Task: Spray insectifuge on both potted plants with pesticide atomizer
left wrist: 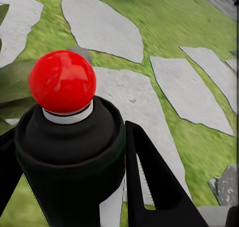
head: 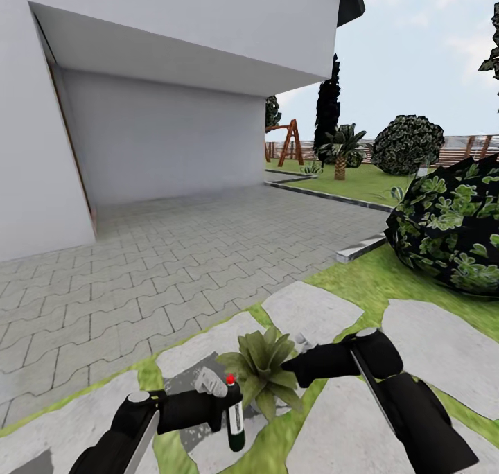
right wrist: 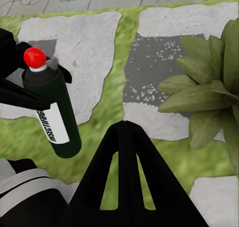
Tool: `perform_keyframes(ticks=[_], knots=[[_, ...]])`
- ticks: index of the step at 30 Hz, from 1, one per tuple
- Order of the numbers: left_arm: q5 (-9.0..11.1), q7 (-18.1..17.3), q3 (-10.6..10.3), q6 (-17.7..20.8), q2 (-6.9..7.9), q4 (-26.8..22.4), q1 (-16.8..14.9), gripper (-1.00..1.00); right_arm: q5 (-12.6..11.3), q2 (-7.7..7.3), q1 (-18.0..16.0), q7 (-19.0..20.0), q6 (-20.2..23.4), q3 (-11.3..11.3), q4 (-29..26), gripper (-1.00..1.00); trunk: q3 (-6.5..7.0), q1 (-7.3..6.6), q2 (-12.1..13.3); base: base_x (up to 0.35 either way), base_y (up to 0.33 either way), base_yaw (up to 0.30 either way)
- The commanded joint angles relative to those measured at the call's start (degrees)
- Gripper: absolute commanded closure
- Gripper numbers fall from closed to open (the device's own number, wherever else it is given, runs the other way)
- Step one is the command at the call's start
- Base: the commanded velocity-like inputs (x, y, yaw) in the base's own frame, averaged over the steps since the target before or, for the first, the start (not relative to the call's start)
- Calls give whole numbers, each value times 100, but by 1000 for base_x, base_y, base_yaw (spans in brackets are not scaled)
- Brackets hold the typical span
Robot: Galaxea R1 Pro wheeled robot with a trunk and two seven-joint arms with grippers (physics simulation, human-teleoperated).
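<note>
- The left gripper [head: 220, 399] holds the atomizer [head: 235, 415] near its top, the fingers [left wrist: 149, 177] clamped on either side of the dark shoulder below the red tip [left wrist: 62, 81].
- The bottle hangs close to upright, its long axis nearly vertical, red tip up and white label [right wrist: 52, 125] facing the right wrist camera.
- The right gripper [head: 296, 371] hovers empty just past the plant [head: 265, 369]; its fingers [right wrist: 127, 172] meet at a point in the wrist view, so they look drawn together with nothing between them.
- The plant sits just to the right of the atomizer in the head view, between the two grippers, its leaves [right wrist: 209, 92] close to the bottle but apart from it.
- Whitish specks [right wrist: 149, 70] dot the dark wet patch on the stepping stone [head: 208, 353] beside the plant; whether any lie on the leaves is too fine to tell.
- The left arm is the one that matters: the nozzle has to face rightward toward the rosette, a short swing judging by the gap.
- Beyond lie lawn [head: 360, 280], grey paving [head: 173, 259] and a large bush [head: 450, 224].
</note>
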Motion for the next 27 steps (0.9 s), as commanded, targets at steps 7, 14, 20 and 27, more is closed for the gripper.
perform_keyframes(ticks=[7,14,20,27], knots=[[21,-75,-149,69,-207,84,-4,100,46,6,-9,61,16,20,31,100,-6,-1,-3,0,0,0],[11,-68,-414,96,-334,107,-7,100,36,58,-8,69,16,33,34,100,-6,-1,-3,0,0,0],[-36,-21,-438,110,-437,109,-12,100,38,148,-2,73,16,285,35,100,-6,-1,-3,0,0,0],[-58,-41,-431,96,-429,107,-12,100,43,160,-5,73,16,415,35,100,-6,-1,-3,0,0,0]])
